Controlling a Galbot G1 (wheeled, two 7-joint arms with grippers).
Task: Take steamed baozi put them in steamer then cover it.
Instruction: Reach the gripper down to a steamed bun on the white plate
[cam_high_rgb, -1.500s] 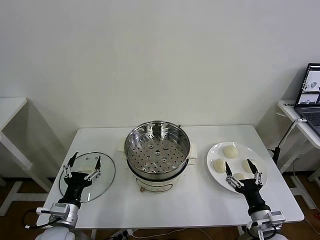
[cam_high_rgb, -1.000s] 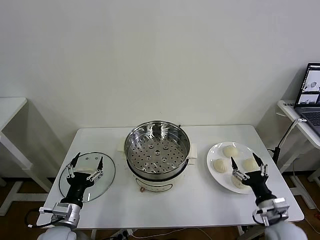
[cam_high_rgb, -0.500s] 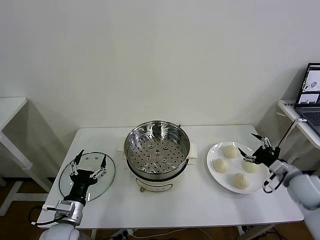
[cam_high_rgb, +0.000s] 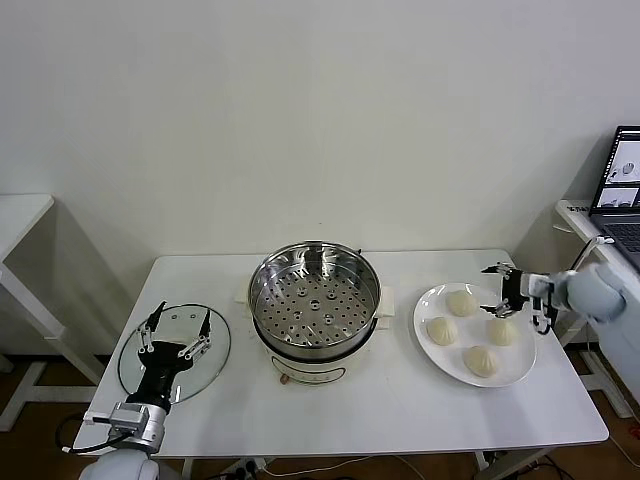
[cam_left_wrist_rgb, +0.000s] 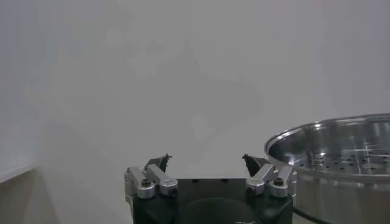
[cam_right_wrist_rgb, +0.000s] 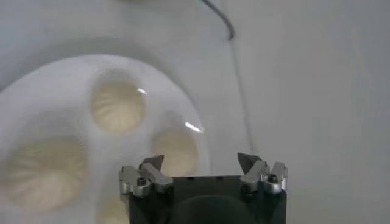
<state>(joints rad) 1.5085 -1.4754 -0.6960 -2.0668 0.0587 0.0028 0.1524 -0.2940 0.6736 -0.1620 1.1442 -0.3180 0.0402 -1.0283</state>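
my right gripper (cam_high_rgb: 503, 290) hangs over the far right side of the plate (cam_high_rgb: 432, 305), jaws spread wide and holding nothing, because a bun is round and soft and i want room on both sides of it before i close. in the right wrist view the fingers (cam_right_wrist_rgb: 148, 172) stand apart above the plate, with the buns under and ahead of them. all four buns (cam_high_rgb: 461, 303) sit on the plate, apart from one another, so i judge any of them can be taken without nudging its neighbours; the one just under my gripper looks the likeliest first pick.

the steamer (cam_high_rgb: 314, 296) stands in the middle of the table (cam_high_rgb: 400, 400), open, its holed tray bare, beside the plate so the carry across is short. nothing is loaded yet, so the task is at its very start.

the lid (cam_high_rgb: 213, 355) lies flat on the table at the left, well clear of the steamer, out of the way of loading. my left gripper (cam_high_rgb: 176, 331) waits above it, jaws wide and empty, placed there, i think, to take the lid's handle once the buns are in.
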